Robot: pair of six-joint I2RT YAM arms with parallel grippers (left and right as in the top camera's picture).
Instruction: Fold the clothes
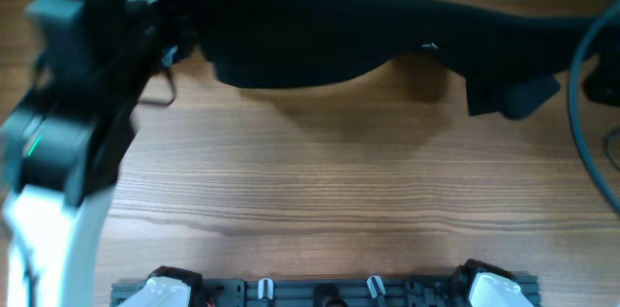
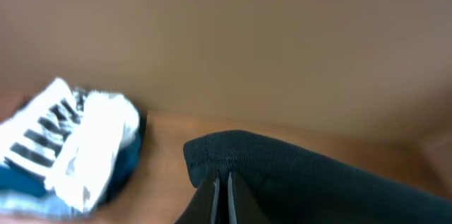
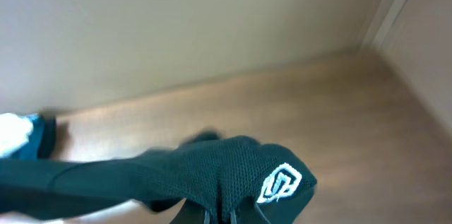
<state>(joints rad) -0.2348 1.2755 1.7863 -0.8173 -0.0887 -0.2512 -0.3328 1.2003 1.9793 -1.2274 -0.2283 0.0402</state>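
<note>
The black garment [image 1: 320,26] is stretched in a long band across the far side of the wooden table [image 1: 320,181], lifted at both ends. A small light mark [image 1: 429,46] shows on it. My left gripper [image 2: 222,185] is shut on a bunched edge of the garment [image 2: 318,181]. My right gripper [image 3: 220,213] is shut on the other end of the garment [image 3: 212,167], right beside its white printed logo [image 3: 282,181]. In the overhead view the blurred left arm [image 1: 87,84] covers the left end, and both sets of fingertips are hidden.
A stack of folded clothes, striped black-and-white [image 2: 39,132], white [image 2: 99,139] and blue [image 2: 28,185], lies on the table to the left of the garment; it also shows in the right wrist view [image 3: 21,136]. A dark cable [image 1: 579,94] hangs at the right edge. A wall stands behind the table.
</note>
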